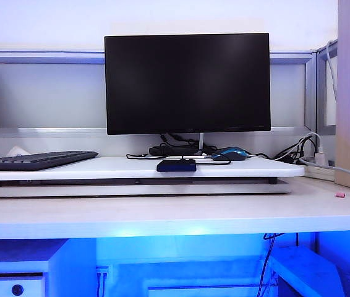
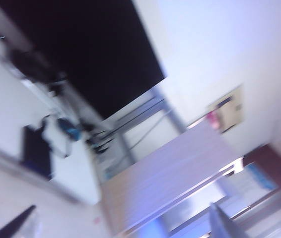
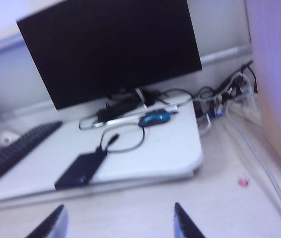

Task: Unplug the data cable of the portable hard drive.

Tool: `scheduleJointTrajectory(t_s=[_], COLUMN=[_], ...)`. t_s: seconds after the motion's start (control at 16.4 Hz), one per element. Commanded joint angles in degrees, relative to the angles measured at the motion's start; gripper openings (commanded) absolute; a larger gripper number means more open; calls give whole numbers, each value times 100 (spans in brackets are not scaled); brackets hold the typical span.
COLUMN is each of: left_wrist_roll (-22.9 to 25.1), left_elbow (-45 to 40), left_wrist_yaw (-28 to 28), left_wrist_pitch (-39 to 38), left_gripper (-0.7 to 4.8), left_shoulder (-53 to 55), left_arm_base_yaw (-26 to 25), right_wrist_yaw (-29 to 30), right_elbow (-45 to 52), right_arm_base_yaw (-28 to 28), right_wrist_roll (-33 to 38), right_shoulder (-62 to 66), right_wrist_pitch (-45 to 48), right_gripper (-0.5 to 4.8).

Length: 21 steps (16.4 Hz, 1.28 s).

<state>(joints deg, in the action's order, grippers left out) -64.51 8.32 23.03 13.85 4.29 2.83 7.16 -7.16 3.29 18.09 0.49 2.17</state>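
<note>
The portable hard drive (image 3: 81,170) lies flat near the front edge of the raised white shelf (image 3: 180,148), ahead of the monitor (image 3: 110,49). Its long axis runs front to back, slightly skewed toward the monitor — a matte black slab with rounded edges; no legible marking. The data cable (image 3: 125,141) is plugged into its rear end, loops round, and ends in a loose plug. Right gripper (image 3: 115,223) hovers over the desk before the shelf, fingers apart. Left gripper (image 2: 11,228): view blurred — fingers wide apart.
</note>
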Motion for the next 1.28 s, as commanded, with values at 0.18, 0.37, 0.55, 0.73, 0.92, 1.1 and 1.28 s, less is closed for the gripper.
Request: scheduleJointTrajectory(t_s=[0.18,0.37,0.55,0.73,0.92,1.1,1.28], left_wrist_roll=[-74,-170,-367,-369,-369,-479,-702], left_elbow=[636,894,942,949,1001,3742,5108], left_wrist_yaw=[44,686,925,411,251,935,1040], left_wrist_pitch=[413,1200,2155,3519,4070,3825,3633], left_gripper=[479,479,479,479,479,479,479], left_shoulder=[1193,2564,3875,5322,6393,9665,11348], left_arm_base_yaw=[-2,2,236,973,1421,1499,1718], right_wrist_yaw=[39,50,83,487,758,732,737], right_elbow=[-39,-149,-568,-1132,-1456,-2256,-2470], right_arm_base_yaw=[0,2,4,7,98,636,636], right_wrist_roll=[149,321,317,319,317,264,249], right_shoulder=[273,754,1593,2990,4015,6166,7003], right_wrist_pitch=[317,654,1019,1615,2046,3008,3416], right_gripper=[275,277,289,334,339,339,339])
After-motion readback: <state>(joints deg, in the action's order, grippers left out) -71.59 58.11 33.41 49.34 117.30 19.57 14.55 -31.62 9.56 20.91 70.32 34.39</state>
